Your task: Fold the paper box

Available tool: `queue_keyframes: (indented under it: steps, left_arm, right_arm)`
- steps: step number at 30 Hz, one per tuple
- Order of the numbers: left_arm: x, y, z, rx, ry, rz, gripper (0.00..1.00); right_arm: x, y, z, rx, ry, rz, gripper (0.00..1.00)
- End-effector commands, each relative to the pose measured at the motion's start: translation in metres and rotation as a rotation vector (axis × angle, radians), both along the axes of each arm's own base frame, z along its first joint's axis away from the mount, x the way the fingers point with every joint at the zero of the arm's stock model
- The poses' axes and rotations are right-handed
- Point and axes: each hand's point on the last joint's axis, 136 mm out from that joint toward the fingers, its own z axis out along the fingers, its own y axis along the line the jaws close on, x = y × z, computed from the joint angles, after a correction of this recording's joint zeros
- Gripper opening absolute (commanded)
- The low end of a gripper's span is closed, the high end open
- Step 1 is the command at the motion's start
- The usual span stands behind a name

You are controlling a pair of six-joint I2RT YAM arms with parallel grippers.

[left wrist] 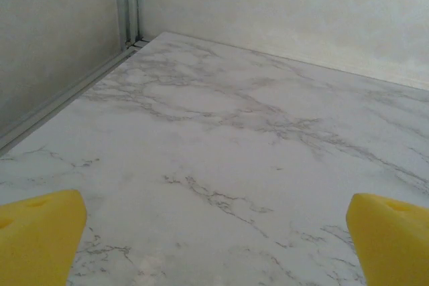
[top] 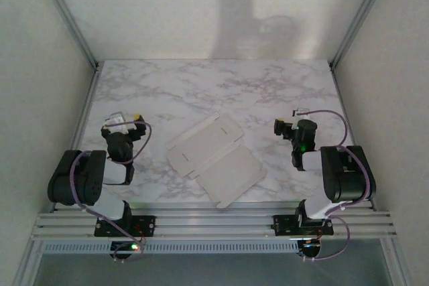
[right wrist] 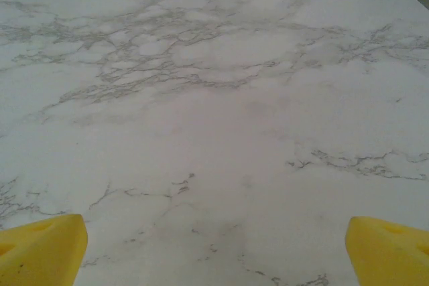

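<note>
The paper box [top: 213, 157] lies flat and unfolded on the marble table, white face up, between the two arms near the front edge. Its crease lines and small tab flaps show at the edges. My left gripper [top: 125, 122] hovers to the left of it, apart from it, open with nothing between its yellow fingertips [left wrist: 40, 232]. On the other side my right gripper [top: 285, 127] is also apart from the box, open and empty, its yellow fingertips [right wrist: 389, 249] spread wide over bare marble.
The marble table [top: 201, 85] is walled by white panels at the back and both sides, with metal posts [top: 67, 11] at the back corners. A metal rail [left wrist: 60, 98] runs along the left edge. An aluminium base rail [top: 214, 222] crosses the front.
</note>
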Motion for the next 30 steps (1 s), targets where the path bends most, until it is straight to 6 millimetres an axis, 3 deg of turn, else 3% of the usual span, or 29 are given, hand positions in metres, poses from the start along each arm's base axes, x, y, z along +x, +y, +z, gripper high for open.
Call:
queue_keyframes:
  steps: [1, 26, 30]
  left_arm:
    - [0.004, 0.001, 0.013, -0.005, -0.049, -0.003, 0.99]
    - [0.004, 0.0, 0.014, -0.005, -0.052, -0.004, 0.99]
    - [0.002, -0.003, 0.024, 0.012, -0.066, -0.002, 0.99]
  right_arm:
    - [0.005, 0.005, 0.01, -0.005, -0.027, 0.029, 0.99]
    - [0.004, 0.006, 0.009, -0.003, -0.026, 0.034, 0.99]
    - [0.001, 0.004, 0.022, -0.004, -0.054, 0.027, 0.99]
